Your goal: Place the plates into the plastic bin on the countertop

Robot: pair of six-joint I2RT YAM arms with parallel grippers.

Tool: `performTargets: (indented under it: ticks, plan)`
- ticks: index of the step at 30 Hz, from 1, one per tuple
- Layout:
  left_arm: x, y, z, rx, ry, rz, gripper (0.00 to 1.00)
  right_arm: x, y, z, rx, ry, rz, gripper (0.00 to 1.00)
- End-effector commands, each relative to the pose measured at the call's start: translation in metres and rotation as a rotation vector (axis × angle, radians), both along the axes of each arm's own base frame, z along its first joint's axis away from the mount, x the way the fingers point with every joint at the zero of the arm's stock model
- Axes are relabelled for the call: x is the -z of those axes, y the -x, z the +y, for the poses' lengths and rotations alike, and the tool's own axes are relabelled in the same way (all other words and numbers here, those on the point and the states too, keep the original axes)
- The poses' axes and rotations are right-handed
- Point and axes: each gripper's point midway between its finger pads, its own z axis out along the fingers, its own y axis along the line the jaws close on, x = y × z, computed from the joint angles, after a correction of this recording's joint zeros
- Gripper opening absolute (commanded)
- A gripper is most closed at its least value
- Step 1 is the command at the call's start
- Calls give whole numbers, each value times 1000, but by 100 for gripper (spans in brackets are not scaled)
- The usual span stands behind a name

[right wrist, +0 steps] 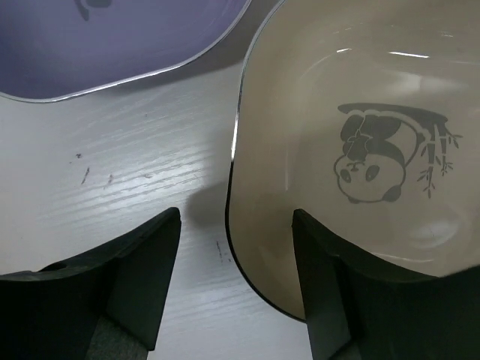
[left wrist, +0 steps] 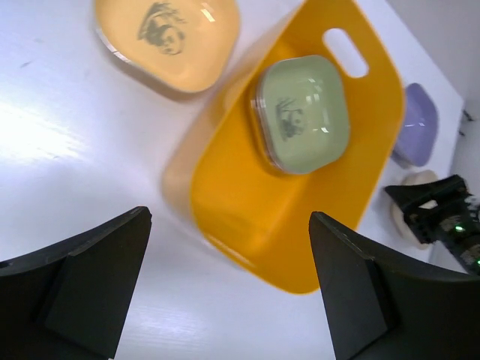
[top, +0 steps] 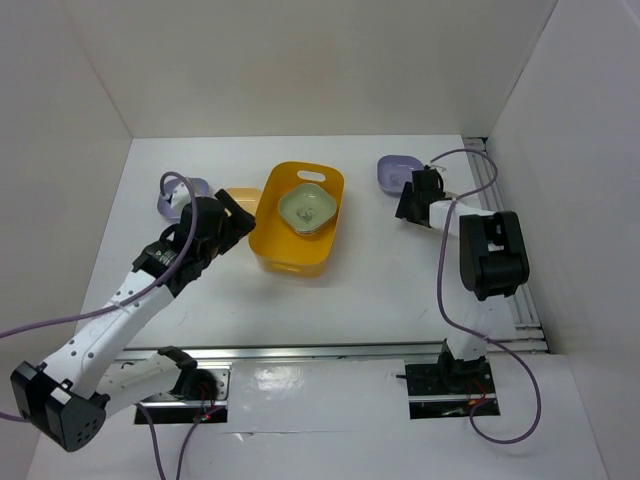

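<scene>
A grey panda picture marks the plates' centres. On the cream plate (right wrist: 360, 112) it reads clearly: a panda lying under a bamboo stalk with leaves.

The plastic bin (left wrist: 247, 217) is a glossy yellow-orange tub with rounded corners and an oval handle slot in its rim. It stands mid-way across the white countertop (right wrist: 135, 165), whose surface shows a faint grain and small dark scuffs. Inside the bin lies a green plate (left wrist: 301, 112), a shallow rounded square with a shiny glaze; layered edges beneath it suggest another dish underneath.

A yellow-orange plate (left wrist: 169, 34) sits just left of the bin. A lavender plate (right wrist: 135, 37) lies beside the cream one at the far right, and a second lavender plate (top: 168, 205) lies at the far left.

The left gripper (left wrist: 229, 255) hangs over the bin's near left edge, its jaws spread wide and holding nothing. The right gripper (right wrist: 236, 225) is low over the cream plate, with the plate's rim between its parted jaws and bare counter visible beside one finger, so there is no grip.
</scene>
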Motion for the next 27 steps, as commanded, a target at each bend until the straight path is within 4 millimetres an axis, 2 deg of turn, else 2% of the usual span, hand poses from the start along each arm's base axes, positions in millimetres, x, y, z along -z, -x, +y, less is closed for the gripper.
performTargets:
  ticks: [1,2,3,4,5,6,7,10,13,14,16,17,19,20,21,22,25,26,27]
  plan:
    - [9,9,20,-26,-67,4,100,-14,-9,-8,29,18,-56,67]
    - [5,9,24,-37,-61,-8,100,-16,-7,-8,29,18,-59,56]
    - [12,11,27,-33,-72,12,100,-12,-3,-9,43,18,-48,46]
    - [12,11,27,-33,-72,12,100,-13,-1,-10,43,18,-50,42]
    - [11,13,30,-42,-73,14,100,-17,1,-9,49,12,-53,26]
    - [11,13,31,-38,-81,14,100,-9,9,-13,66,20,-22,19]
    - [13,14,34,-46,-85,23,100,-18,11,-11,85,24,-36,16]
    - [15,14,36,-49,-83,34,100,-21,30,-16,151,68,5,0]
    - [17,16,40,-58,-84,36,100,-42,52,-17,237,73,-18,0]
    - [18,17,42,-66,-93,42,100,-69,51,-11,249,59,-88,0]
    - [20,18,45,-74,-97,52,100,-94,54,2,222,46,-145,0]
    - [23,17,45,-74,-101,61,100,-121,51,19,177,27,-211,0]
    - [24,18,47,-83,-110,66,100,-148,51,42,114,8,-249,0]
    - [31,18,50,-91,-118,85,100,-178,43,56,84,-9,-301,0]
    - [32,19,50,-97,-113,93,100,-194,44,81,29,-28,-324,0]
    - [32,19,50,-97,-113,93,100,-228,40,92,25,-38,-383,0]
    - [37,20,52,-104,-105,105,100,-274,45,141,-82,-91,-463,0]
    - [42,21,52,-103,-110,116,100,-292,41,159,-124,-135,-496,0]
    - [43,23,53,-103,-110,116,100,-300,45,180,-162,-168,-505,0]
